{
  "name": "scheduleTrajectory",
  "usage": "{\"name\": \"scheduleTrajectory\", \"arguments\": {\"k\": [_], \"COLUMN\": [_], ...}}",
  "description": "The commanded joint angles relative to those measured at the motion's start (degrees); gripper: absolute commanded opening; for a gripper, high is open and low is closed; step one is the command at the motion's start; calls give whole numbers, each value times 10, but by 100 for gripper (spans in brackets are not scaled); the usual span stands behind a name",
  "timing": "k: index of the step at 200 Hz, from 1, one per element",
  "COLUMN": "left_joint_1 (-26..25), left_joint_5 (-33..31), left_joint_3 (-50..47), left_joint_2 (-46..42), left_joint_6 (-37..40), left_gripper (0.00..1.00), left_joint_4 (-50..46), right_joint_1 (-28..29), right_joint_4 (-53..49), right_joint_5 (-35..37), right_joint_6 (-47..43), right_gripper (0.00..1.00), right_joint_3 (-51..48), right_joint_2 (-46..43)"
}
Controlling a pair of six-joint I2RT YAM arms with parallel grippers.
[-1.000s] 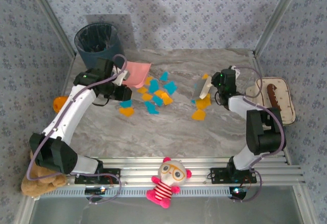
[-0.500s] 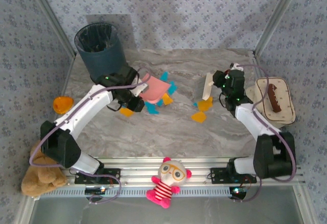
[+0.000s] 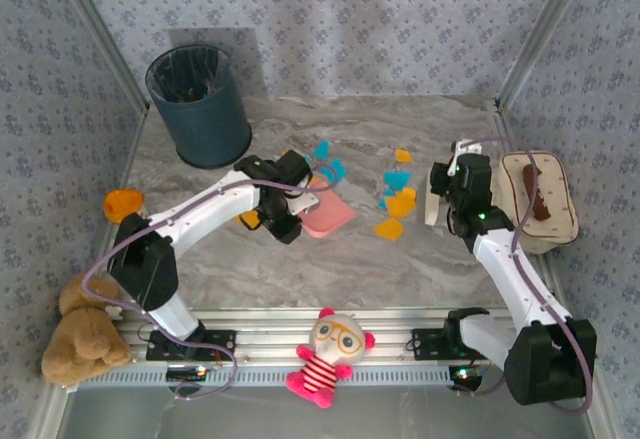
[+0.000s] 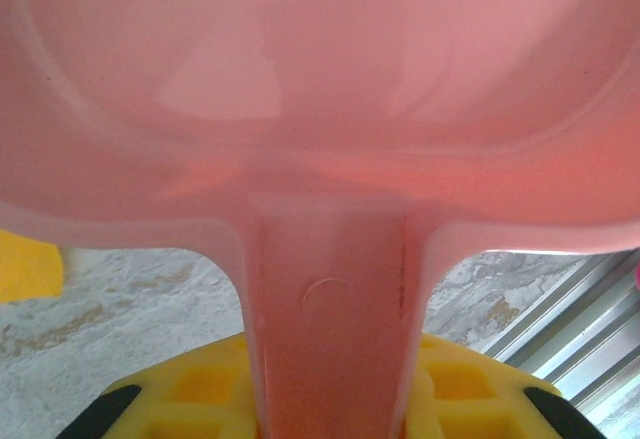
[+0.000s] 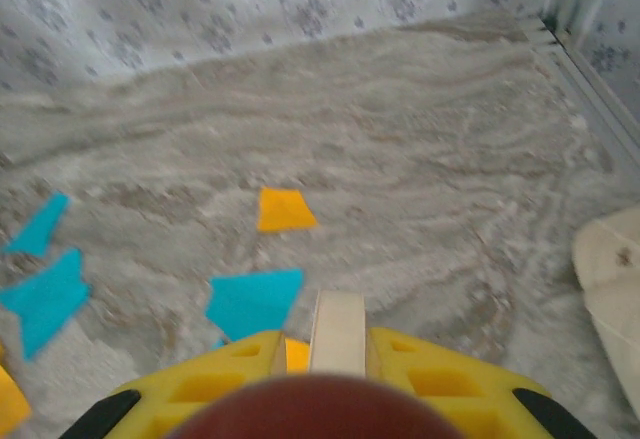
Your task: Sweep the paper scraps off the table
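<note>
Left end effector (image 3: 288, 215) grips dustpan (image 3: 328, 217), right end effector (image 3: 447, 199) brush (image 3: 432, 209) — scraps (image 3: 398, 202) between.

My left pincer (image 4: 325, 394) has yellow pads (image 4: 190, 394); the scoop-shaped plastic dustpan (image 4: 320, 109) in it is pale pink. My right pincer (image 5: 338, 351) holds a cream flat handle (image 5: 338, 314); ahead, paper scraps (image 5: 252, 302) are orange-yellow and cyan on the grey-white marbled tabletop (image 5: 420, 159).

left gripper (image 3: 290, 217) hauled the pink dustpan (image 3: 328, 216) away from the bin (image 3: 200, 104) to mid-table, right gripper (image 3: 441, 199) swung its brush (image 3: 432, 211) right of the paper scraps (image 3: 397, 202)
</note>
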Motion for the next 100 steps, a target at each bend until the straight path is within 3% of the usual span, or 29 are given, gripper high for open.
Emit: {"name": "scheduleTrajectory", "arguments": {"k": [1, 53, 100], "left_joint_1": [-20, -59, -78], "left_joint_5": [-6, -11, -7], "left_joint_3": [25, 44, 84], "left_joint_2": [19, 78, 128], "left_joint_6": [22, 36, 53], "left_gripper": [0, 0, 0], "left_joint_4": [-23, -33, -56], "right_joint_1": [1, 1, 5], "right_joint_4": [-37, -38, -31], "right_joint_5": [40, 62, 55], "right_joint_6": [-46, -83, -125], "right_gripper": [0, 0, 0], "right_joint_3": [-9, -12, 18], "right_joint_2": [-25, -23, 33]}}
